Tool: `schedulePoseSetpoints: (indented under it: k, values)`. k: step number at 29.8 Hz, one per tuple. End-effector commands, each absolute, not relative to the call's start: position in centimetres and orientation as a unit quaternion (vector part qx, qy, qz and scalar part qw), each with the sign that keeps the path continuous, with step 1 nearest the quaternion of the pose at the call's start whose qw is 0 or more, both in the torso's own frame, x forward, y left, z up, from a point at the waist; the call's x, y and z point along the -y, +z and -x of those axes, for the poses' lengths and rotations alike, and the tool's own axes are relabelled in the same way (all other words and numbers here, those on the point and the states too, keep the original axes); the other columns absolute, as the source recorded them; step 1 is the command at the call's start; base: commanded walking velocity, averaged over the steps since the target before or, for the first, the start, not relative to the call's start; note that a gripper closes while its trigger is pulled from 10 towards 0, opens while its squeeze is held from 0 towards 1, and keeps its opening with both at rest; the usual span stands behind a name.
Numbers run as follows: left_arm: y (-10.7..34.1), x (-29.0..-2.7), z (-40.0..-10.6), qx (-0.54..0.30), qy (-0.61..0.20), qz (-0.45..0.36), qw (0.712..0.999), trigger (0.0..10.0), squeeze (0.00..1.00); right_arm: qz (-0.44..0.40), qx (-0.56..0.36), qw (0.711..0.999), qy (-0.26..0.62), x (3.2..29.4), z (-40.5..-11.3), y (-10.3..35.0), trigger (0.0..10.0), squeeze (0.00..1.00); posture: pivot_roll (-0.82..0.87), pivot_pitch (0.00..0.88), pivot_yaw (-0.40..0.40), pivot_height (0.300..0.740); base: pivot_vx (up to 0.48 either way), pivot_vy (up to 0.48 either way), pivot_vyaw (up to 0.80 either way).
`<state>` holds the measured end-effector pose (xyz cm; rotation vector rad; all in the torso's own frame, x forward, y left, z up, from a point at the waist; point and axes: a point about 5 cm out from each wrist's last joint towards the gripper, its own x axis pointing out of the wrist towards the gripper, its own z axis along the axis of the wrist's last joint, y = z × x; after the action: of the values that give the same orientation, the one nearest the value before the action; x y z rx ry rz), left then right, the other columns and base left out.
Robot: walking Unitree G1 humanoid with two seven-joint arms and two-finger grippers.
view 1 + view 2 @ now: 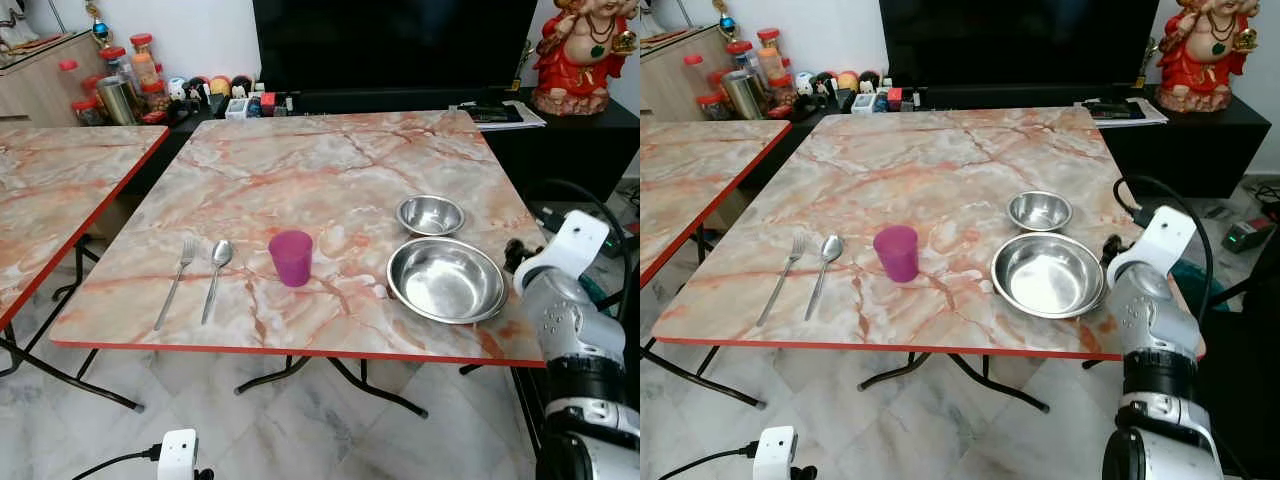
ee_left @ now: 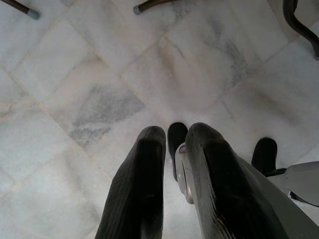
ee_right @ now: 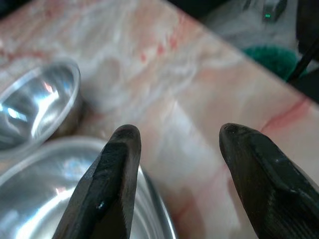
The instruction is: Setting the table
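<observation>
Marble-patterned surface (image 1: 300, 160) with a red edge, carrying the setting in a row along its near edge. A fork (image 1: 176, 281) and a spoon (image 1: 215, 276) lie side by side toward the near left corner, handles pointing at the near edge. A purple cup (image 1: 291, 257) stands upright near the middle of that edge, apart from the cutlery. Toward the near right corner sits a large steel bowl (image 1: 447, 280), with a small steel bowl (image 1: 430, 214) just behind it, the two rims close together. The right end effector (image 3: 174, 172) hovers at the right edge of the surface, its fingers (image 3: 112, 169) spread wide and holding nothing, one of them over the large bowl's rim. The left end effector (image 2: 172, 184) hangs low over the tiled floor (image 2: 99, 74), fingers nearly together and holding nothing. The bowls appear to be thin, rigid and light, with a smooth polished wall that would likely slip under a loose pinch; the rim of the large bowl, taken between the two fingers at its right side, looks the surest hold.
</observation>
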<state>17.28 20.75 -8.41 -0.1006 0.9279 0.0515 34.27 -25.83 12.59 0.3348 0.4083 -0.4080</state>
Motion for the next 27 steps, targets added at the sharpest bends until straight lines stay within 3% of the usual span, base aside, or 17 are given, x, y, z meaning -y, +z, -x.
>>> schedulePoseSetpoints:
  k: [1, 27]
  values:
    - [-8.49, -21.09, -17.02, -0.454, 0.026, 0.046, 0.889, 10.0, 0.00, -0.166, -0.198, 0.949, -0.181, 25.22, -34.26, 12.90, 10.0, 0.00, -0.04, 0.000, 0.047, 0.728, 0.000, 0.000, 0.00]
    - [-8.47, -21.03, -17.07, -0.455, 0.020, 0.049, 0.889, 10.0, 0.00, -0.184, -0.202, 0.946, -0.174, 24.64, -33.82, 12.91, 10.0, 0.00, -0.05, 0.000, 0.052, 0.728, 0.000, 0.000, 0.00]
